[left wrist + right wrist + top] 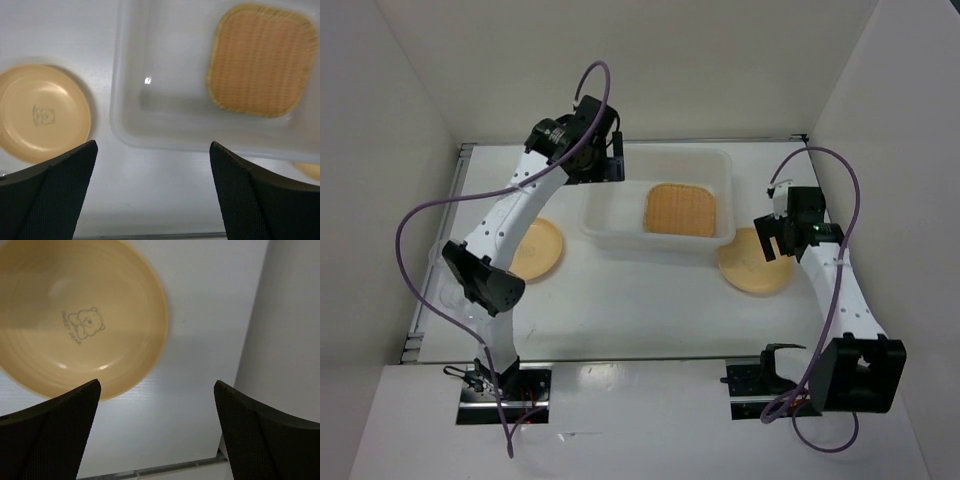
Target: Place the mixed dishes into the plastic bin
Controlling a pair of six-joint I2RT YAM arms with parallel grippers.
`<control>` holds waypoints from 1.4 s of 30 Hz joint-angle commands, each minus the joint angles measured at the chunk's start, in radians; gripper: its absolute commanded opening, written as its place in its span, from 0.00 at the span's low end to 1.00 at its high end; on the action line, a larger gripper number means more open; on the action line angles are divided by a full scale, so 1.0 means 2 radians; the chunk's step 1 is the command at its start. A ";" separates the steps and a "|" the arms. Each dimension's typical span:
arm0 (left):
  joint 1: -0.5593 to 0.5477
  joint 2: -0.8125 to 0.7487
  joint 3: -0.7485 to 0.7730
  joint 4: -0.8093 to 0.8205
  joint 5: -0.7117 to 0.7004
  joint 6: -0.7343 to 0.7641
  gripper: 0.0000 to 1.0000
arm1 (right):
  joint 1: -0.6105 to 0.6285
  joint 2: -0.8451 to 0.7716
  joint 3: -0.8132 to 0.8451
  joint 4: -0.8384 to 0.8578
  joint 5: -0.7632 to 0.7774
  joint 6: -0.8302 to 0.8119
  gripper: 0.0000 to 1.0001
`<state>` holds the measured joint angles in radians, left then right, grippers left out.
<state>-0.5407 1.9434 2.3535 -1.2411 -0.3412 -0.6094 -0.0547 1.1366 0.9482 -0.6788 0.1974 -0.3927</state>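
From above, the plastic bin sits at the middle back of the table, with the woven plate lying flat inside its right half. The left round plate rests on the table left of the bin, partly under the left arm. The right round plate lies just beside the bin's right near corner. The left gripper hangs over the bin's far left corner; its fingers are hard to read here. The right gripper hovers above the right round plate.

The left wrist view shows its fingers spread wide and empty above the bin's wall.

The right wrist view shows its fingers likewise apart, holding nothing, above the bear-printed plate.
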 commanded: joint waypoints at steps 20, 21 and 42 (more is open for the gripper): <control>0.046 -0.252 -0.352 0.096 0.046 -0.025 1.00 | -0.148 0.241 0.084 -0.079 -0.296 -0.179 0.98; 0.046 -0.259 -0.352 0.101 0.051 -0.020 1.00 | -0.148 0.245 0.084 -0.073 -0.296 -0.170 0.98; 0.046 -0.264 -0.391 0.101 0.075 -0.033 1.00 | -0.231 0.448 0.166 -0.123 -0.351 -0.208 0.98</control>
<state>-0.4458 1.4532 1.5837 -1.0428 -0.2062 -0.6502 -0.4862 1.9289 1.2926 -0.9234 -0.5308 -0.7372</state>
